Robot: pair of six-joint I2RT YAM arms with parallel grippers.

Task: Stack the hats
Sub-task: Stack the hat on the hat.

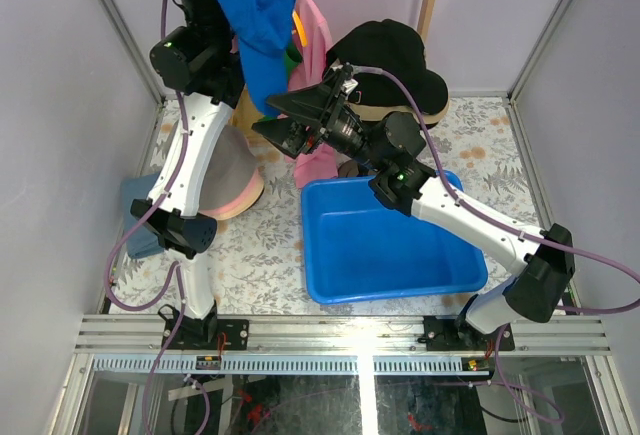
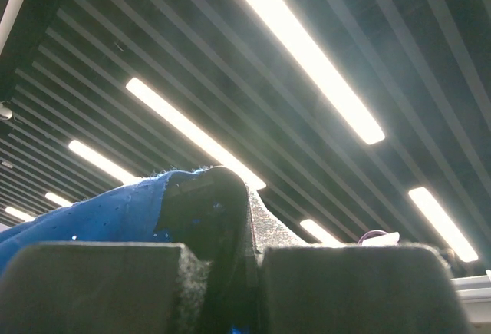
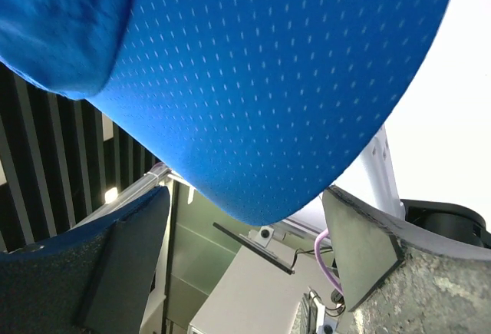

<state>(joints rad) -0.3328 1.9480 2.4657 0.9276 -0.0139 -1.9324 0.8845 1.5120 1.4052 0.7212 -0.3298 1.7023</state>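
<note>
Cropping overhead hides left gripper (image 2: 230,219); its wrist view shows it pinched on blue cap (image 1: 255,25). Right gripper (image 3: 245,211) fingers apart beneath.

From above, the blue cap (image 1: 255,25) runs off the top edge at upper centre. The left arm (image 1: 195,155) covers much of the hat pile (image 1: 240,180) at centre left, so its count is unclear. The right arm (image 1: 450,210) hides the black hat's (image 1: 385,50) lower left. In the right wrist view the cap is cropped on two sides.
</note>
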